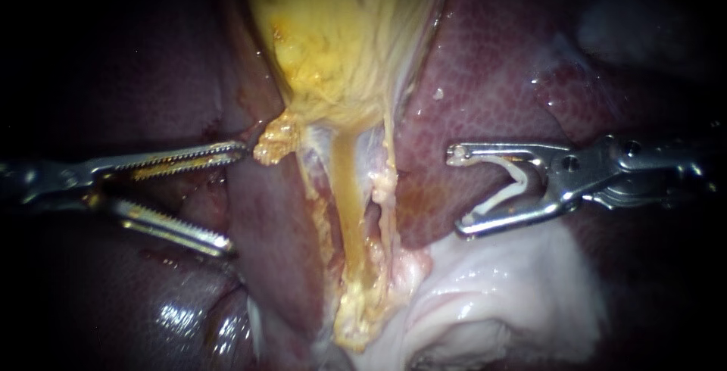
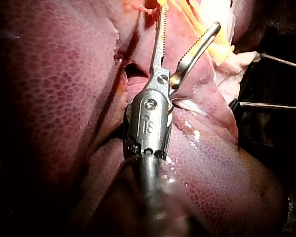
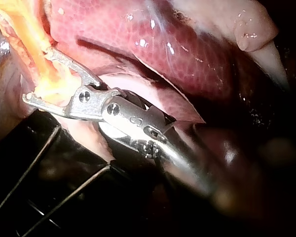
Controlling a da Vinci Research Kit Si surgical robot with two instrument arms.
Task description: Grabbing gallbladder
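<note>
A: Free room?
B: Bare liver (image 1: pixel 492 76) between the gallbladder (image 1: pixel 341 30) and the right instrument (image 1: pixel 457 191), nothing on it. Same liver lies open inside the spread of the left instrument (image 1: pixel 235 197).
A: Blockers?
B: A yellow tube (image 1: pixel 344 182) and stringy tissue hang under the gallbladder, and pale tissue (image 1: pixel 492 295) fills the space below. A white clip (image 1: pixel 515 182) spans the right instrument's mouth

The dark red liver (image 1: pixel 492 76) bears the yellow gallbladder (image 1: pixel 341 30) between its lobes
</note>
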